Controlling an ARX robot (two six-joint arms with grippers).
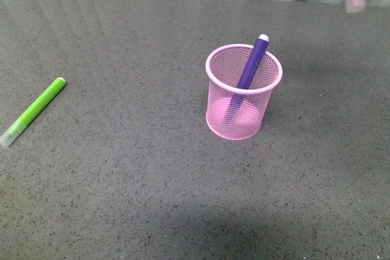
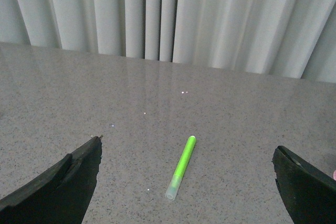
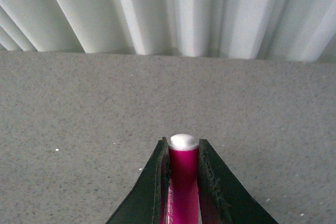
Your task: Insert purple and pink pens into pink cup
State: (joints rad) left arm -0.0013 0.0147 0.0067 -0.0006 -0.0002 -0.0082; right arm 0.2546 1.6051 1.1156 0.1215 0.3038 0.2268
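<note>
Clamped between the right gripper's (image 3: 184, 182) dark fingers (image 3: 152, 187), the magenta-pink highlighter pen (image 3: 183, 182) with its white end tip points away from the wrist, and in the front view its clear cap hangs at the top corner, up and to the right of the cup. Standing on the grey speckled surface (image 1: 122, 199), the round light-pink wire-mesh cup (image 1: 242, 92) holds the dark purple highlighter pen (image 1: 250, 71), leaning against its far rim. Well left of the cup lies a lime green marker (image 1: 33, 111), short of which the left gripper's (image 2: 186, 182) black fingers (image 2: 63, 182) hover spread wide, holding nothing.
</note>
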